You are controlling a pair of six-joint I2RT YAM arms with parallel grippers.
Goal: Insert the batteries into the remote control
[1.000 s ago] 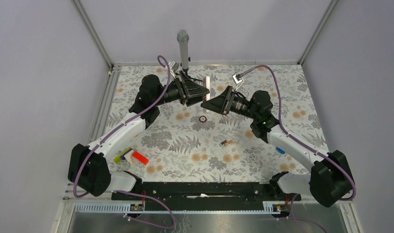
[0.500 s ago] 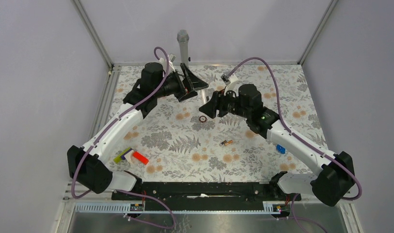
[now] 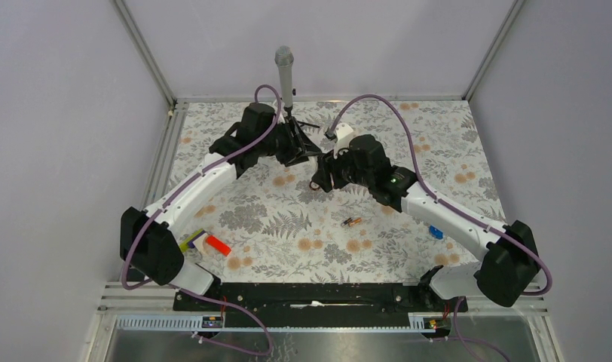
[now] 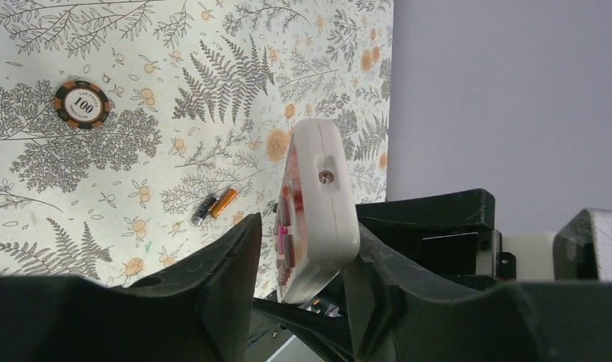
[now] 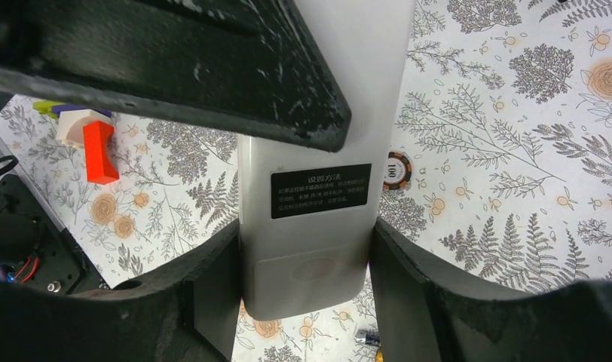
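Remote (image 5: 307, 188), a small flat handset, hangs in the air above the far middle of the tabletop (image 3: 273, 219), at about 12 o'clock from its centre, gripped from both sides. It looks light and rigid, with smooth white plastic that could slip or twist. The safest hold is probably across its narrow edges, clear of the faint panel low on its back, likely the battery door.

In the right wrist view its long axis runs from 12 to 6 o'clock, with the white back and black label facing the camera. In the left wrist view it shows end-on, red button face toward 9 o'clock.

Right claw (image 5: 303, 237) clamps the long edges near the lower end. Left claw (image 4: 307, 234) pinches it front to back, one finger lying across the back higher up.

Batteries (image 3: 352, 222) lie together on the tabletop at 5 o'clock from the remote, well apart from it. A chip (image 4: 81, 104) lies nearer.
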